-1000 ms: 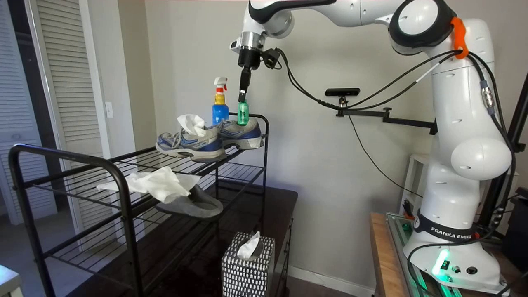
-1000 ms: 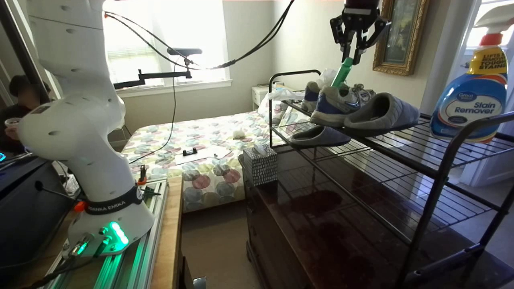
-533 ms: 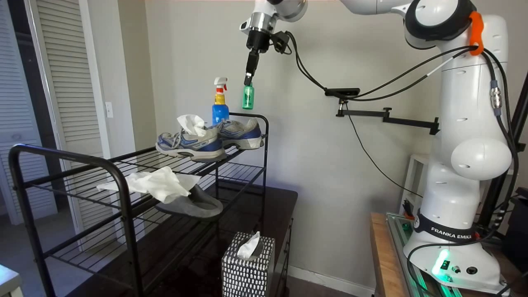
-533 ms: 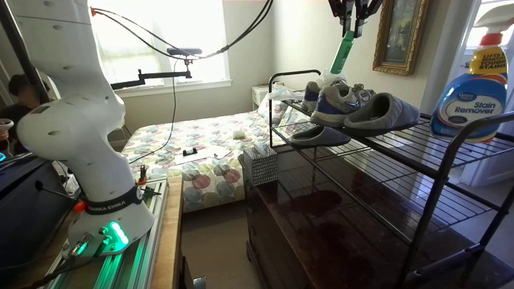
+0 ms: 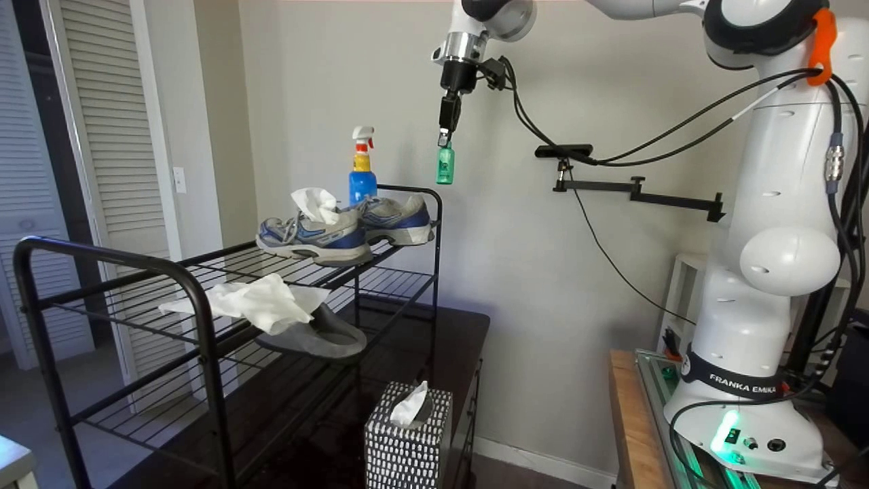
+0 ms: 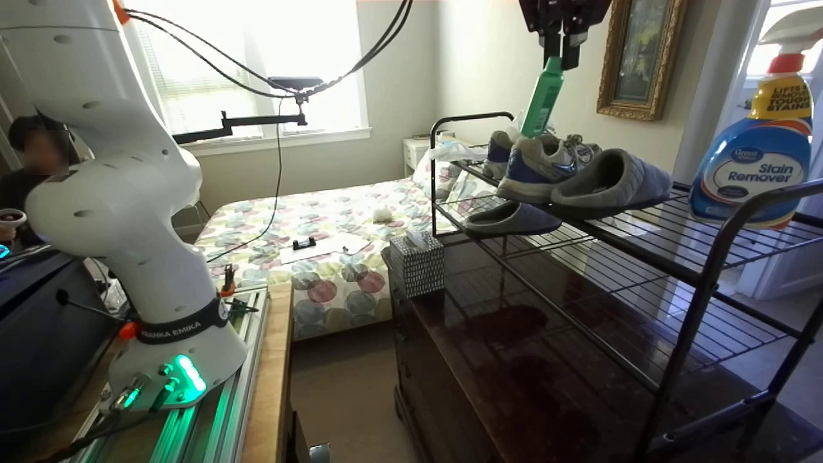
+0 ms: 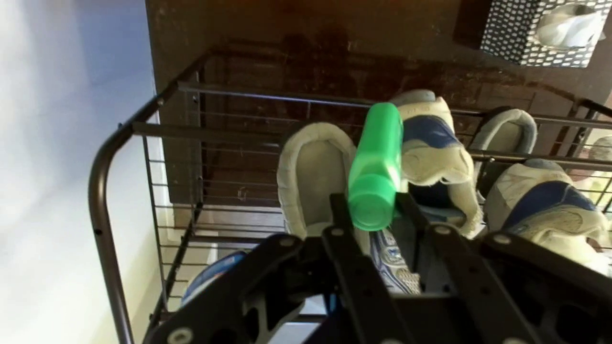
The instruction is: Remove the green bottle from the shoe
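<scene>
My gripper [image 5: 444, 139] is shut on the cap end of the green bottle [image 5: 445, 165] and holds it in the air, beside and above the end of the rack. The gripper [image 6: 561, 61] and the bottle [image 6: 542, 99] also show in the other exterior picture, where the bottle hangs tilted. In the wrist view the bottle [image 7: 377, 148] sits between both fingers [image 7: 370, 203]. The grey and blue sneaker [image 5: 397, 221] stands on the top shelf, apart from the bottle; it shows too in the wrist view [image 7: 430, 138]. A second sneaker [image 5: 316, 238] with white tissue in it stands beside it.
A black wire rack [image 5: 187, 272] stands on a dark dresser [image 6: 488, 347]. Grey slippers [image 6: 611, 183] [image 6: 514, 218], a blue spray bottle [image 6: 752, 161] and white tissue [image 5: 261, 302] are on the rack. A patterned tissue box [image 5: 407, 435] stands on the dresser. A bed [image 6: 321, 231] is behind.
My gripper has lifted the green bottle up out of the sneaker, then moved it sideways toward the robot's base and slightly lower. The shoes and rack have not moved.
</scene>
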`<action>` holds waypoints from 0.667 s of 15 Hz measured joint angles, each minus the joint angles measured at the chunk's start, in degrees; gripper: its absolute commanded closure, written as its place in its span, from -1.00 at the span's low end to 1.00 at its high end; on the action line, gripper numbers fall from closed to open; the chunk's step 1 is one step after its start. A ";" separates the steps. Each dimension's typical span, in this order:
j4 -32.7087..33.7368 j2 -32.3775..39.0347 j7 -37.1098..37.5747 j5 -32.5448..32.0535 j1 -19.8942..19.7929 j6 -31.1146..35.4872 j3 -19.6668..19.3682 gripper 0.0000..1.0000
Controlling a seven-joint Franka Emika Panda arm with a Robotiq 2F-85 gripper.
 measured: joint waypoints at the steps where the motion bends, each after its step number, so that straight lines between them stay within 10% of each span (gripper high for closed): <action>1: -1.78 -0.57 0.83 -0.68 -0.10 0.40 -0.51 0.86; 9: -12.96 -1.83 4.66 -1.64 -0.28 2.09 -1.46 0.86; 10: -13.95 -1.88 4.62 -1.59 -0.28 1.81 -1.46 0.44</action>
